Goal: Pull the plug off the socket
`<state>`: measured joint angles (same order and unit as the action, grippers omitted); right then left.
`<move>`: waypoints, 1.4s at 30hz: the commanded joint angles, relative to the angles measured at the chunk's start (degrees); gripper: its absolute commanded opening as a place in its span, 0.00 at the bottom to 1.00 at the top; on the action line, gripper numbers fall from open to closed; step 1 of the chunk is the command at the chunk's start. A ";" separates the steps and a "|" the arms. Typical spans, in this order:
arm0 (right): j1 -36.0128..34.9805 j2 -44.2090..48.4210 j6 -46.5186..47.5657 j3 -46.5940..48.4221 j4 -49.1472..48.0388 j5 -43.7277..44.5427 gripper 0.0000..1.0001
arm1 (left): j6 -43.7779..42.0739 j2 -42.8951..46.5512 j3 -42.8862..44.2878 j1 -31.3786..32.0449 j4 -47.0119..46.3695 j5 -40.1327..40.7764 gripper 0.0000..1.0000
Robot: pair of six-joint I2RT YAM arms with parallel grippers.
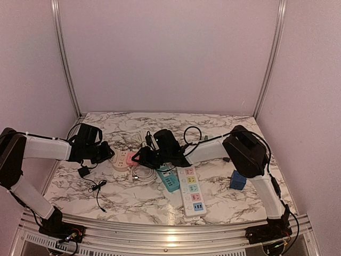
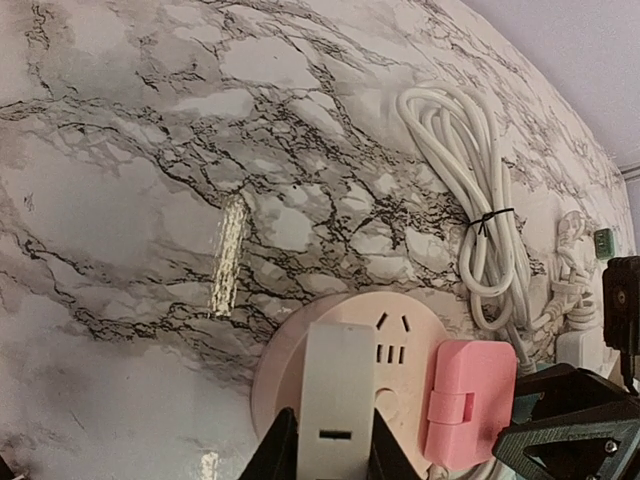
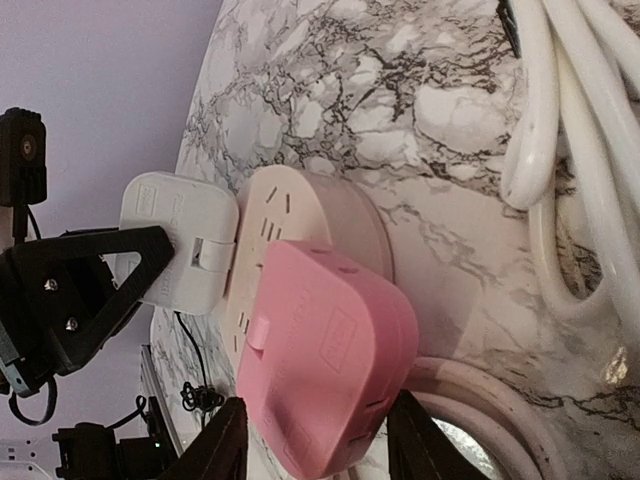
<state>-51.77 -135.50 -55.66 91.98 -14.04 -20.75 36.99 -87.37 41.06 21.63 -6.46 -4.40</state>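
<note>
A round pale-pink socket (image 2: 400,335) lies on the marble table, left of centre (image 1: 121,159). Two plugs sit in it: a white plug (image 2: 337,390) and a pink plug (image 3: 325,350). My left gripper (image 2: 333,420) is part open around the white plug, one black finger on each side. My right gripper (image 3: 318,415) comes from the right and is closing its fingers around the pink plug. The pink plug still sits against the socket's face (image 3: 320,215). In the top view the two grippers (image 1: 109,153) (image 1: 139,158) are on either side of the socket.
A bundled white cable (image 2: 480,200) lies just behind the socket. To the right are a teal power strip (image 1: 169,178), a white strip with coloured outlets (image 1: 192,194) and a blue block (image 1: 237,180). A black adapter with a thin cord (image 1: 85,172) lies front left.
</note>
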 commanded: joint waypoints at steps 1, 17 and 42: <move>-0.52 -1.26 -0.69 1.59 0.82 -0.80 0.46 | 0.61 0.61 -1.34 1.30 3.24 0.12 0.21; -0.60 -0.20 -3.27 3.57 -1.24 -2.67 0.33 | 0.57 -0.35 -1.09 3.15 5.09 1.98 0.21; -0.90 -2.51 -2.57 6.63 2.52 -3.23 0.23 | -0.72 -2.34 1.43 4.20 8.46 3.52 0.20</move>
<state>-52.01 -136.66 -58.50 96.29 -12.16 -23.38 36.99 -88.27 41.34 25.26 -2.44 -0.99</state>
